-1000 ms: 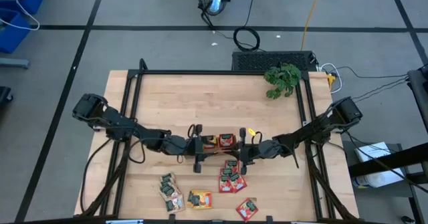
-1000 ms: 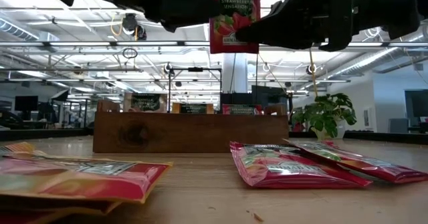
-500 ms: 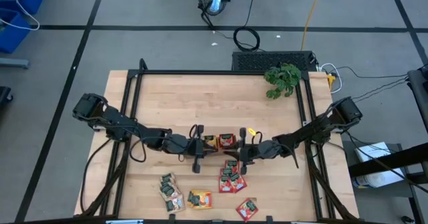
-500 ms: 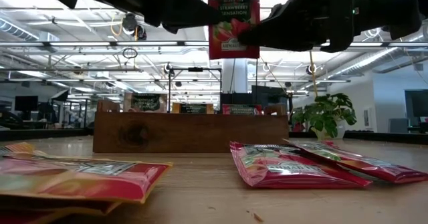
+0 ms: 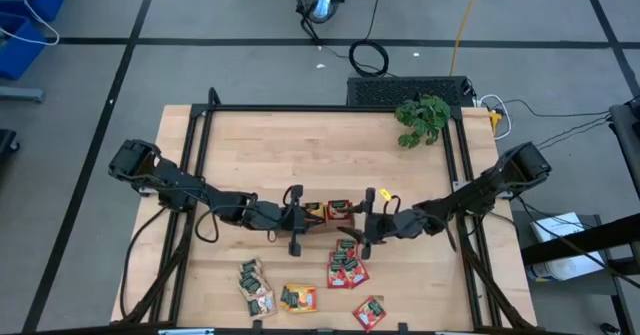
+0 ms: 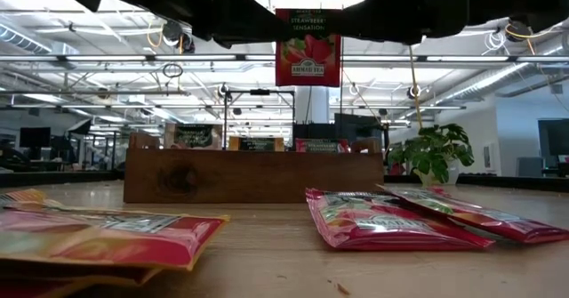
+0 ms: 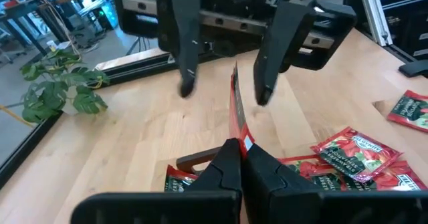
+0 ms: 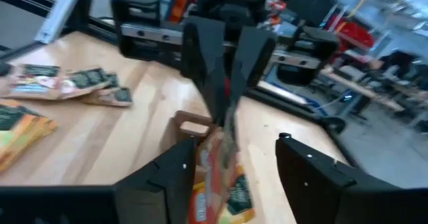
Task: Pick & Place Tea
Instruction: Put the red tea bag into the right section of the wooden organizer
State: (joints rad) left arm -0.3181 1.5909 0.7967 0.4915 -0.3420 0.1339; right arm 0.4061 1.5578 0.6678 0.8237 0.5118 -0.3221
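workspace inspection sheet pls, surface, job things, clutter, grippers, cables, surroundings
surface: light wooden table in a black frame.
job's things: one red tea sachet held in the air above the brown tray; more sachets lie loose along the table's near edge.
clutter: leafy plant at the far right corner.
grippers: left gripper shut on the red tea sachet; right gripper open, fingers either side of it.
cables: yellow cable and a black coil on the floor.
surroundings: blue bins on the floor; no person seen.
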